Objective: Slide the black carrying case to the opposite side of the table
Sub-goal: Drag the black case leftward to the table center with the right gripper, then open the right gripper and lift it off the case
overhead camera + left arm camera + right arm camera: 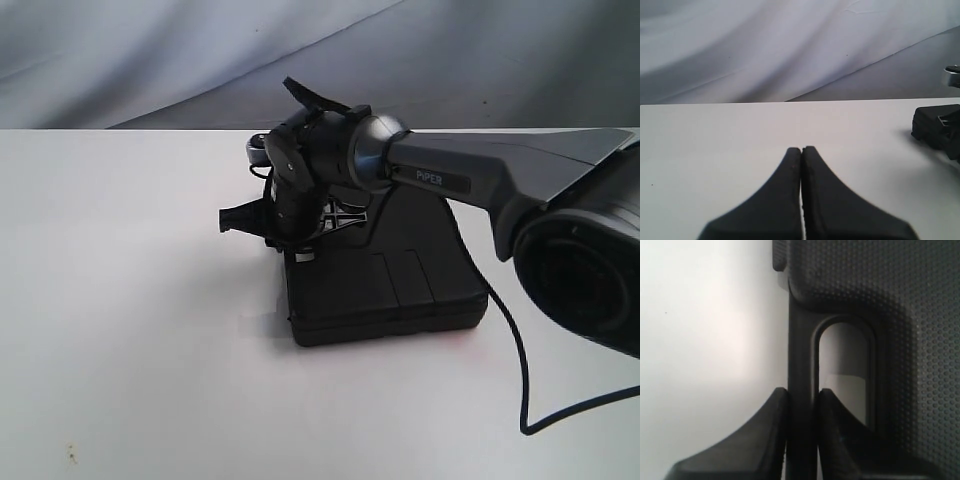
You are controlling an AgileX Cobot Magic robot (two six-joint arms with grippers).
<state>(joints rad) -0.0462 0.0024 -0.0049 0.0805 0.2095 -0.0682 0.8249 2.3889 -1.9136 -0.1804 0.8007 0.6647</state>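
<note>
White worktop (120,320) under a draped grey backdrop (150,50): the right fingers (775,435) pinch the slim handle (801,355) of the black carrying case (390,290), one finger on the bar's outer side, the other inside the handle's cut-out. Beyond the fingers spreads the case's dimpled, hard-moulded shell, lying flat on the worktop beneath the right arm. The left fingers (785,195), pressed together and empty, hover over bare worktop well apart from the case. The case looks rigid and moderately heavy, and its flat base should glide on the smooth surface. The handle seems the one sure hold, though a pull from that edge could swing the case round.
</note>
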